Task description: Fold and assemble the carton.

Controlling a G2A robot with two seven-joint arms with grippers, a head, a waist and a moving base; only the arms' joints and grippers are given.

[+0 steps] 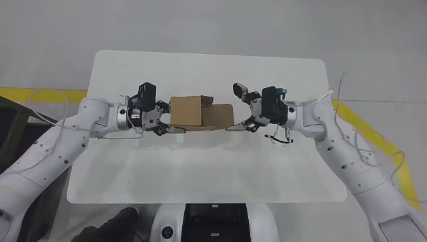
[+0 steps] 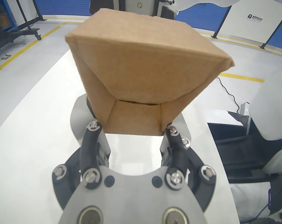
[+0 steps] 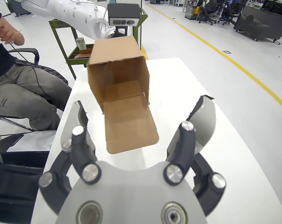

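the carton is held over the middle of the surface, with its long axis laid from 9 o'clock to 3 o'clock in the top view. its open mouth is turned toward 3 o'clock, and one flap is stretched out flat from that mouth in the same direction. in the right wrist view the hollow inside of the carton can be looked into, and the flap is seen reaching out from the lower wall toward the camera. the carton is raised off the surface.

the left gripper is clamped on the 9 o'clock end of the carton. in the left wrist view the carton is pinched between the fingers of the left gripper, one against each side wall. the left arm is brought in from 8 o'clock, with its wrist aimed toward 3 o'clock.

the right gripper is placed at the 3 o'clock end, with its jaws spread wide. in the right wrist view the right gripper is seen with the flap lying between its parted fingers and clear of both. the right arm is brought in from 4 o'clock, with its wrist aimed toward 9 o'clock.
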